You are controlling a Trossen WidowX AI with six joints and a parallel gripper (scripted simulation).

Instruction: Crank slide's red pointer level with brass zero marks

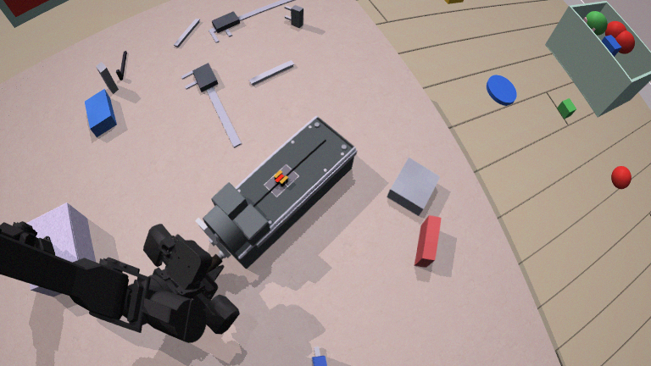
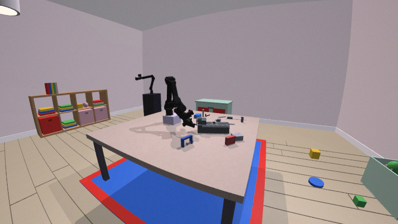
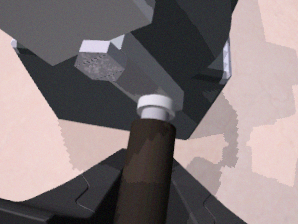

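Observation:
The dark grey machine [image 1: 303,207] [image 2: 213,128] stands on the table, its round housing toward my arm. The slide's red pointer [image 1: 279,179] sits in the small window in its top, between the two brass marks; it looks level or very slightly toward the housing, too small to tell exactly. My gripper [image 1: 218,262] [image 2: 193,125] is shut on the brown crank handle [image 3: 149,165], below the housing's end. The grey crank arm [image 3: 142,75] runs from the hexagonal hub [image 3: 100,65] to the handle's white collar [image 3: 156,106]. The fingertips are partly hidden in the wrist view.
A grey block [image 1: 414,184] and a red block [image 1: 428,240] stand to the right of the machine. A lilac block [image 1: 57,227] is by the arm, a blue block [image 1: 99,111] at upper left. Calliper-like parts lie behind. A blue arch [image 2: 186,138] stands near the front.

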